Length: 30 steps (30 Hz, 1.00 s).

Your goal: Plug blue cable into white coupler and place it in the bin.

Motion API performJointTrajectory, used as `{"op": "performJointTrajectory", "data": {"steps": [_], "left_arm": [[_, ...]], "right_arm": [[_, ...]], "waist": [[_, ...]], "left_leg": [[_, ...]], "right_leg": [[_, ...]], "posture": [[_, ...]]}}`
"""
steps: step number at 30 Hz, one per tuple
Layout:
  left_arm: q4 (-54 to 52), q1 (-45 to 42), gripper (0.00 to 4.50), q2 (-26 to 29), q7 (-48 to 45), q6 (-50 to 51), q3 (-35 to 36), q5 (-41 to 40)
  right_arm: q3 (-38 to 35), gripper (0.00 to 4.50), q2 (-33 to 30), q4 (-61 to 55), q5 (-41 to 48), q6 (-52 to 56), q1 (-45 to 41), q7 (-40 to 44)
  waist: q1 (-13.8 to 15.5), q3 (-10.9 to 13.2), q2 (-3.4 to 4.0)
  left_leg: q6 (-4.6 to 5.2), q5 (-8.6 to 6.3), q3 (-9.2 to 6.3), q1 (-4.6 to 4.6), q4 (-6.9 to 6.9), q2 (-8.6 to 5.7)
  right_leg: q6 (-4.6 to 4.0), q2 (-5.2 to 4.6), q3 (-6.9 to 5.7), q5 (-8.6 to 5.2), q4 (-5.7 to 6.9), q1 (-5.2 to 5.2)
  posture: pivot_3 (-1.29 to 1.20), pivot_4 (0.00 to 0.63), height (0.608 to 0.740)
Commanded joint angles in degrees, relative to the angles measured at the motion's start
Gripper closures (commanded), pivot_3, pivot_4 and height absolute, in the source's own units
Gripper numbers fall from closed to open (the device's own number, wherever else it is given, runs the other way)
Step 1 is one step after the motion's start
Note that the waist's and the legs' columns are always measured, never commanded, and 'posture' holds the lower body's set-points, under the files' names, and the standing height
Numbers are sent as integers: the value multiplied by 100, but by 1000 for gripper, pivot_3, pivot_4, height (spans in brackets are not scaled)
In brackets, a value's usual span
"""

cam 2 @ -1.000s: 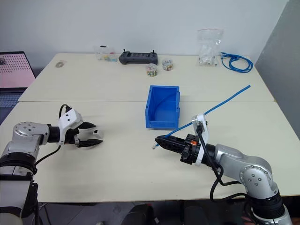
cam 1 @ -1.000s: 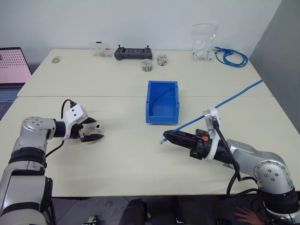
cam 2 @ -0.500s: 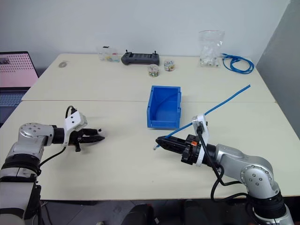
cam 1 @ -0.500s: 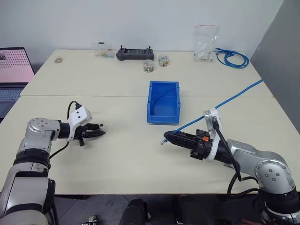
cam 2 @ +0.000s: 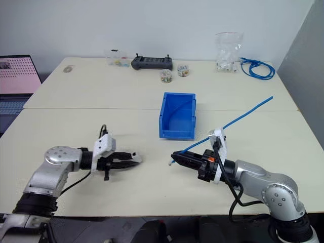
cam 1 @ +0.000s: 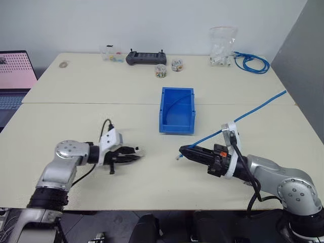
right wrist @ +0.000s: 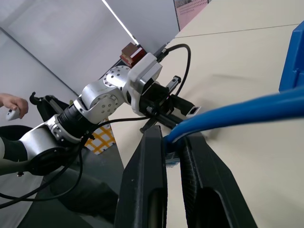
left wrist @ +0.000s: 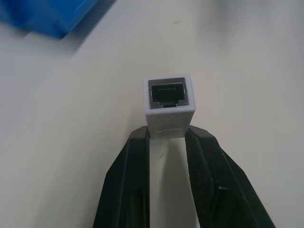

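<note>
In the left wrist view the white coupler [left wrist: 168,102] is pinched between the tips of my left gripper [left wrist: 167,134], its dark socket facing the wrist camera. From the head, my left gripper [cam 1: 136,152] hovers low over the table, pointing right at my right gripper [cam 1: 183,151]. My right gripper is shut on the blue cable [cam 1: 253,112] just behind its clear plug [cam 1: 178,156], and the cable trails up to the right. A small gap separates plug and coupler. The blue bin [cam 1: 176,127] stands just beyond them, mid-table.
Along the far edge lie a black controller [cam 1: 145,56], two small jars [cam 1: 159,71], a clear box [cam 1: 110,53], a plastic bag [cam 1: 221,45] and a coiled blue cable bundle [cam 1: 250,62]. A laptop [cam 1: 15,71] sits at far left. A person's hand [right wrist: 12,107] appears behind the left arm.
My left gripper shut on the white coupler, then carried it right toward the cable plug. The right gripper held still with the cable.
</note>
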Motion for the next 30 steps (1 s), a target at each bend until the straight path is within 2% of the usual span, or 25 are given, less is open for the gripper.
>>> {"op": "performJointTrajectory", "data": {"steps": [1, 6, 12, 20, 30], "left_arm": [[-511, -31, 3744, -48, -33, 10, -444, 145], [-17, -414, 3744, -261, -70, -648, -1184, 792], [451, -789, 3744, -417, -235, -962, -1594, 1107], [704, -919, 3744, -437, -312, -1088, -1760, 1257], [481, -870, 3744, -369, -292, -855, -1788, 1244]], "right_arm": [[39, 4392, -114, -278, -364, -117, -74, 189], [306, 4392, -161, -263, -1011, -232, -246, 473], [795, 4392, -360, -151, -2038, -488, -396, 1053], [1875, 4392, -131, 728, -3640, -1161, -1101, 1793], [2428, 4392, 352, 1324, -4774, -1555, -1535, 2087]], "waist": [[-2, 0, 0], [-3, 0, 0], [2, -2, -1], [-5, -14, 5], [4, -19, 6]], "left_leg": [[0, 0, 0, 3, 0, 0], [0, 0, 2, 7, 0, 1], [0, 0, 4, 7, 2, -2], [1, 1, 6, 20, 3, -3], [1, 1, 4, 19, 5, -4]], "right_leg": [[0, 2, 0, 0, 0, 2], [-3, 10, 2, 2, 3, 3], [-3, 10, 1, 2, -1, 6], [-2, 11, 3, 2, 2, 14], [-2, 9, 3, 3, 2, 14]], "posture": [[0, 150, 740], [0, 150, 740], [0, 150, 740], [0, 150, 740], [0, 150, 740]]}}
